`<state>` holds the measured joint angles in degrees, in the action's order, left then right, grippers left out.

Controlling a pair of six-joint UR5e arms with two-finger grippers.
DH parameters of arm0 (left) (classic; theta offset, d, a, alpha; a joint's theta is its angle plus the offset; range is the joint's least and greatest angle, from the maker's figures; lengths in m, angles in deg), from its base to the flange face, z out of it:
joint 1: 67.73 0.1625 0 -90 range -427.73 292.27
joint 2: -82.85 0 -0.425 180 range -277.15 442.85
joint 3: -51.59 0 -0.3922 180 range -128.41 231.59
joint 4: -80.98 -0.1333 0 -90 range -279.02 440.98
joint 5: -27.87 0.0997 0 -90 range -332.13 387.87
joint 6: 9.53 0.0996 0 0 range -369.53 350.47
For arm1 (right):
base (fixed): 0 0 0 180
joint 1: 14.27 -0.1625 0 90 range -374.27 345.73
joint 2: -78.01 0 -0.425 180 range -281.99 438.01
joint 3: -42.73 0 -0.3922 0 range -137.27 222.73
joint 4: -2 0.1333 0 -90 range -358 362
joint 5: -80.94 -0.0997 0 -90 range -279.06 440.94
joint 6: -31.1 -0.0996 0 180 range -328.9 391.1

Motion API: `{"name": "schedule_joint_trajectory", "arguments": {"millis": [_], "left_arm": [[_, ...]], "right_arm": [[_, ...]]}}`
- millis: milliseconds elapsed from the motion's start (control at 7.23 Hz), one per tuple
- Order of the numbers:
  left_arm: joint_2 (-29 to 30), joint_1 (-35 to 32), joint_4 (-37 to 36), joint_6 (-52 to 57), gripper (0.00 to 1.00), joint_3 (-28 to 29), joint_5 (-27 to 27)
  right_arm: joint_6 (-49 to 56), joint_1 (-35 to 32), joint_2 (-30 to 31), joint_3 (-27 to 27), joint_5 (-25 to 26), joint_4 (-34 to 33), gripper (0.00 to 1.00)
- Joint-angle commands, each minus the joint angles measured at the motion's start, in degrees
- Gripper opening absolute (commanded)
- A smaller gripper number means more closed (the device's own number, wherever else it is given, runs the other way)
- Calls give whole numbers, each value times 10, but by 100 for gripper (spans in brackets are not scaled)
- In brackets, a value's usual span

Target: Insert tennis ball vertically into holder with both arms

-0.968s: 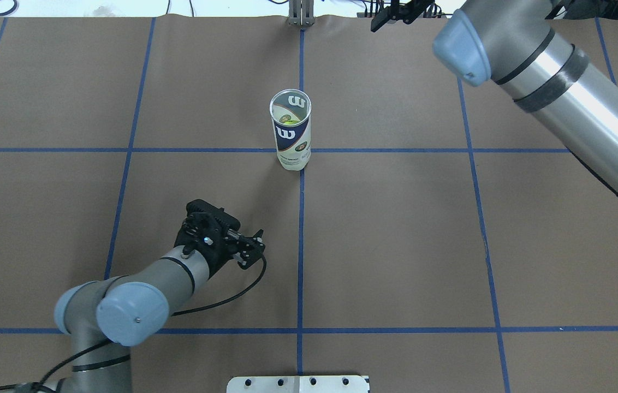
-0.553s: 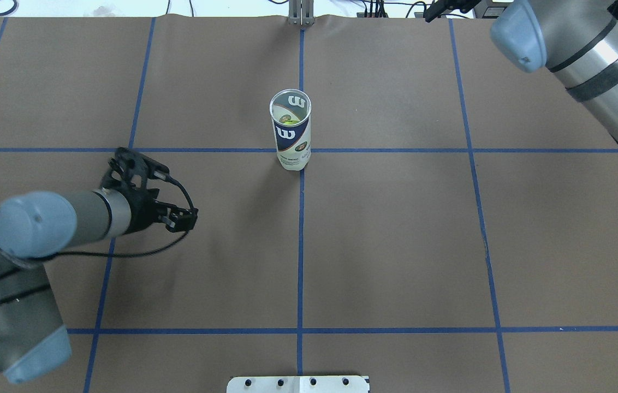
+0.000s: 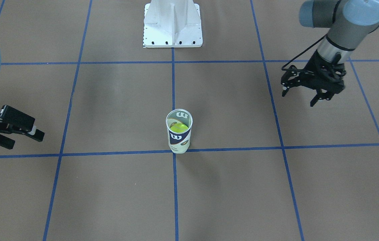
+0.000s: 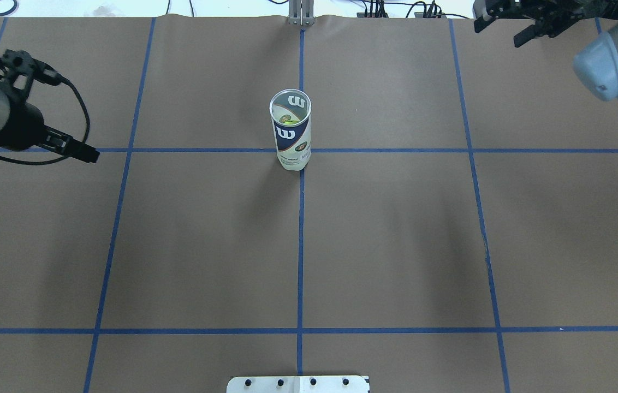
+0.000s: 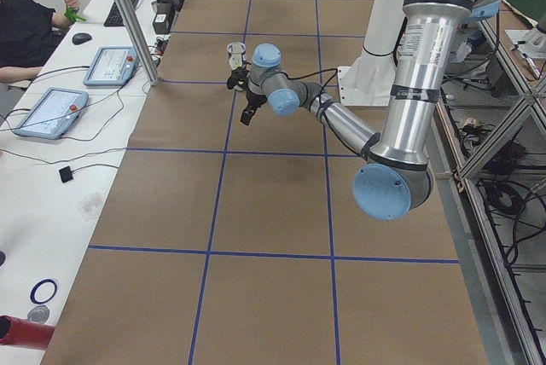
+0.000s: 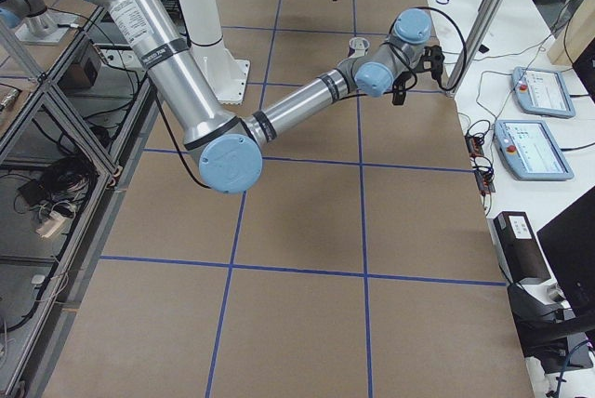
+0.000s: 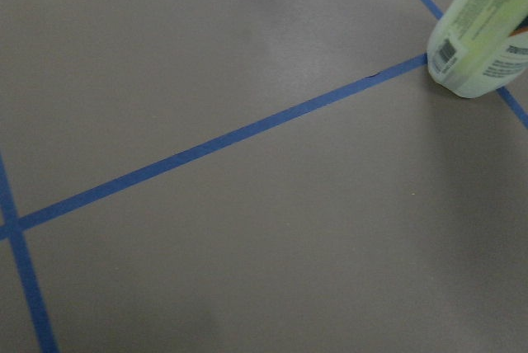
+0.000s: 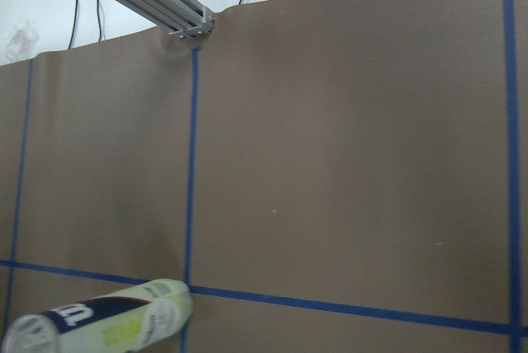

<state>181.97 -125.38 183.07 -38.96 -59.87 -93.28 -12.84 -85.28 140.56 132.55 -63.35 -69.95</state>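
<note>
The holder (image 4: 291, 131), a white-and-navy can with a "W" logo, stands upright on the centre blue tape line, mouth open upward. The front-facing view shows the holder (image 3: 179, 134) with a yellow-green tennis ball (image 3: 178, 127) inside it. My left gripper (image 4: 88, 154) is far to the holder's left, above the table; the front-facing view shows it (image 3: 298, 98) open and empty. My right gripper (image 4: 497, 34) is at the far right corner, also open and empty in the front-facing view (image 3: 25, 141). The left wrist view catches the holder's base (image 7: 483, 31); the right wrist view sees the holder (image 8: 99, 324) low left.
The white pedestal base (image 3: 172, 23) stands at the robot's side of the table, its edge in the overhead view (image 4: 298, 383). An aluminium post (image 4: 301, 13) stands at the far edge. Brown paper with blue tape lines (image 4: 396, 150) covers the table. Operator tablets (image 5: 51, 109) lie beyond it.
My left arm has swung from near the table's middle out to the far left. My right arm has pulled back toward the far right corner. The holder has not moved.
</note>
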Motion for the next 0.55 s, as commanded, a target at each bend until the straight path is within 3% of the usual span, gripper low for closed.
{"name": "schedule_joint_trajectory", "arguments": {"millis": [0,138,277,415], "left_arm": [[-3,-130,-106,38,100,23,-76],[-3,-174,-114,60,100,53,-116],[-3,-221,-116,155,100,105,-160],[-2,-245,-116,198,100,160,-197]], "right_arm": [[189,-31,74,-13,17,-52,100],[285,-45,80,-15,47,-131,100],[398,-67,104,-17,81,-197,100],[481,-111,135,-24,81,-220,100]]}}
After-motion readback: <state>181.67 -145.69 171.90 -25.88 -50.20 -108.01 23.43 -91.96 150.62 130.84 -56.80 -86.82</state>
